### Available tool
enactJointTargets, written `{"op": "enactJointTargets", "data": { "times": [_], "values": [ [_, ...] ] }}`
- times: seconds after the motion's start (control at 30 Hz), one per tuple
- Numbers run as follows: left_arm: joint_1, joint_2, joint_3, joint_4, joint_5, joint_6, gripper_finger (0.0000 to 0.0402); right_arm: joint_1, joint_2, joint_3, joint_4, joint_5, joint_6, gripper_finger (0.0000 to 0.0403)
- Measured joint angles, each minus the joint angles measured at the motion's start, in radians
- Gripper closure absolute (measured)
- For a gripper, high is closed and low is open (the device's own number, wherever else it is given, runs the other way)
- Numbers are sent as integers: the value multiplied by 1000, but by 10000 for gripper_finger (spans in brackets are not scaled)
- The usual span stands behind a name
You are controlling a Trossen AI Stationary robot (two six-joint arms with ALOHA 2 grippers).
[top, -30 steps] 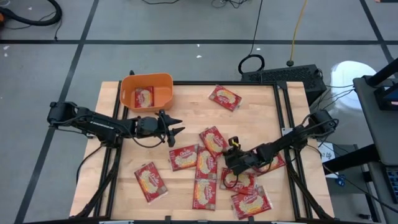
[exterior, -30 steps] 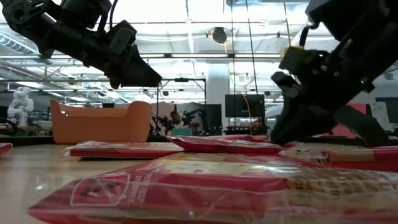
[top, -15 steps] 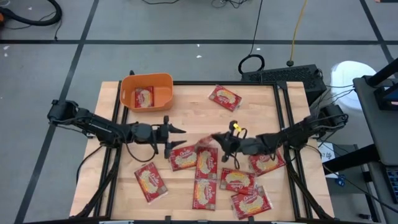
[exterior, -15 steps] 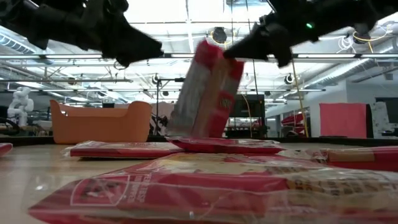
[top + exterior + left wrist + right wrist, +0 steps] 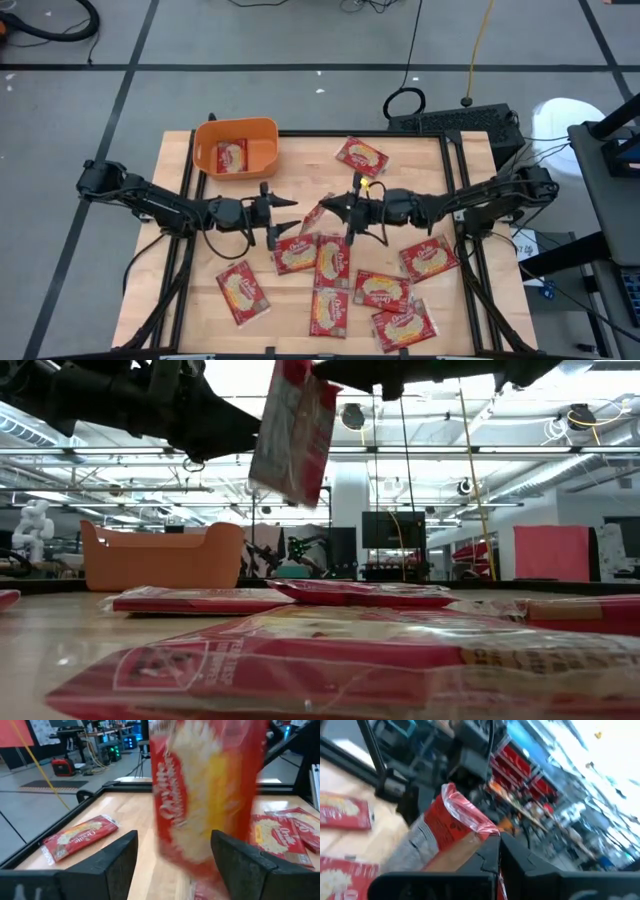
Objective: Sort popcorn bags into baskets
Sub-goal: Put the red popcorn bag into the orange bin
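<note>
Right gripper is pinching a popcorn bag by its edge, dangling it mid-table toward the left gripper, whose fingers are gaping, empty, looking like a handover. Orange basket sits far-left corner.

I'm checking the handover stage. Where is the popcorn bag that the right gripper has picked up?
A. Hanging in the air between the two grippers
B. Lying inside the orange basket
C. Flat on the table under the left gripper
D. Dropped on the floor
A: the right gripper is shut on the popcorn bag, which hangs clear of the table, facing the open fingers of the left gripper.
</note>
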Motion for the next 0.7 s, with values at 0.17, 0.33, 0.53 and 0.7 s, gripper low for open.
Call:
{"op": "enactJointTargets", "data": {
  "times": [0.17,0.33,0.53,0.7],
  "values": [
    [18,0,0,9,11,12,174,-28,0,1,-3,-133,-1,403],
    [151,-7,0,28,399,-144,190,-24,1,0,-53,-257,-43,403],
    [258,47,0,17,639,-207,189,-10,0,0,-54,-390,-114,403],
    [290,195,0,270,857,-282,161,-10,0,0,-53,-496,-163,403]
  ]
}}
